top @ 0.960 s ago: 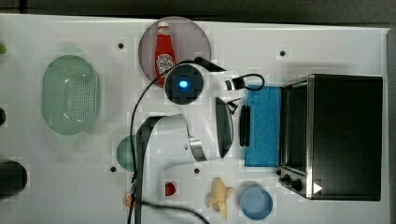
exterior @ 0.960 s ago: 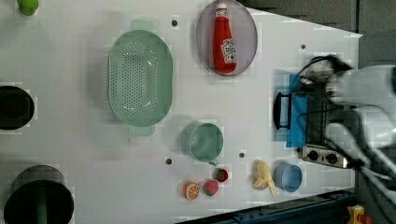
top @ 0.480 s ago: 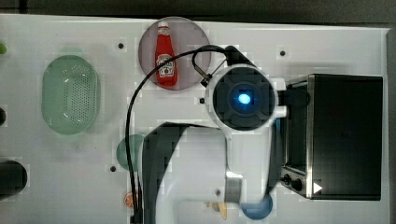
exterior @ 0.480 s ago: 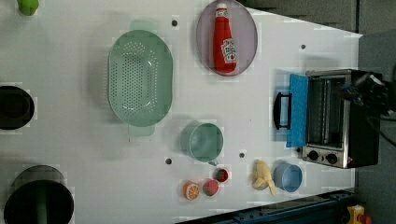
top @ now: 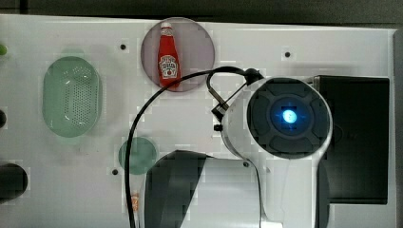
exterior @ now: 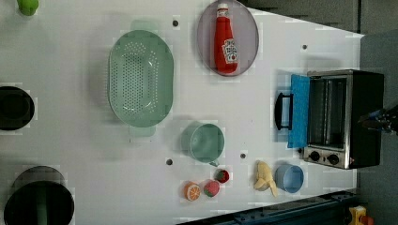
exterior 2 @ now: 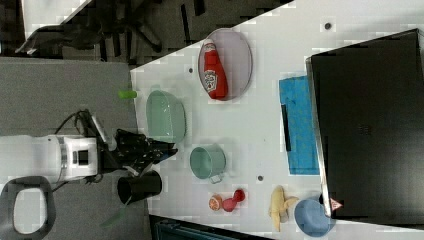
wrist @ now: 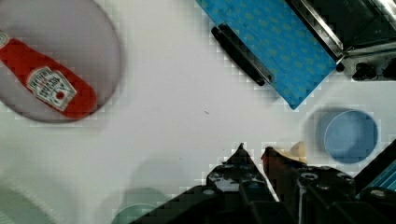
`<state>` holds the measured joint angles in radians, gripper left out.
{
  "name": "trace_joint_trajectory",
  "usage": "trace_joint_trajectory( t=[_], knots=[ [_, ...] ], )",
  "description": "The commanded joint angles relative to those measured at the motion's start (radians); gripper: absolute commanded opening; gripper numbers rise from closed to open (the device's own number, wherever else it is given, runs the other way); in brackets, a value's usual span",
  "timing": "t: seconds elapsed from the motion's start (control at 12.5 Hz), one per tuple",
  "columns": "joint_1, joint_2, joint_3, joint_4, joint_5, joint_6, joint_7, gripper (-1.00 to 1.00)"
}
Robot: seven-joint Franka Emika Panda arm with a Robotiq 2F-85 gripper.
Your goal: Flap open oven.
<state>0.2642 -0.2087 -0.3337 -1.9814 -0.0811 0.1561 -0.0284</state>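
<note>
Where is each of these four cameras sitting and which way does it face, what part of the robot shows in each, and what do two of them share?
Top view: overhead, looking straight down; arm's wrist housing hides the oven front.
Left view: high, looking down on the table; open oven; end effector at the left view's right edge.
Right view: high above the oven top; arm over the floor.
Wrist view: on the arm, looking down; black fingertips show.
Shared: ketchup bottle on its plate.

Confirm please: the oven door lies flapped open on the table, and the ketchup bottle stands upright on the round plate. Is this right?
Not quite. In the left view the ketchup bottle lies on its side on the round plate, not upright. The oven door does lie flapped open.
</note>
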Motion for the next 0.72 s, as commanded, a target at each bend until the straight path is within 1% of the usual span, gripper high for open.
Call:
trace_joint_trajectory(
  t=[0.08,0.72],
  knots=[
    [-0.001,-0.014,0.016,0.029,0.018,-0.019,0.095,-0.65],
    [-0.001,-0.010,0.016,0.022,0.018,-0.019,0.095,-0.65]
  ],
)
